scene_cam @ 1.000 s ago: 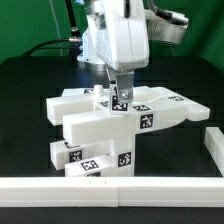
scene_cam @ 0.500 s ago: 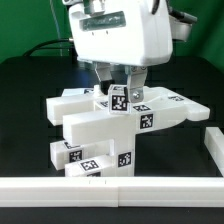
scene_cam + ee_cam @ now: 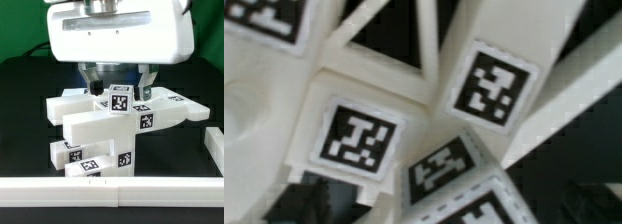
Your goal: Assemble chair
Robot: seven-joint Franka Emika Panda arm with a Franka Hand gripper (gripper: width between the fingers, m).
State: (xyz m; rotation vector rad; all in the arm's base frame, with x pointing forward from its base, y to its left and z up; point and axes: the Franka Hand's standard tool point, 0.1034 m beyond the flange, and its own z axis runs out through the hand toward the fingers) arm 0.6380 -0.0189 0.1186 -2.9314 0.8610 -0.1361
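Under the fingers (image 3: 119, 86), the black table (image 3: 25, 110) carries the chair (image 3: 95, 125), a half-built stack of chunky white blocks: a wide slab lies across, a long block juts forward, and shorter blocks sit below. The long white rail (image 3: 110, 186) lies nearer the camera than the fingers. A small tagged cube (image 3: 120, 100) tops the stack directly between the fingers, which stand spread, clear of its sides. Their dark tips can be made out. The wrist view shows only blurred tags (image 3: 358, 135) on white plastic, cropped too closely to tell the parts apart.
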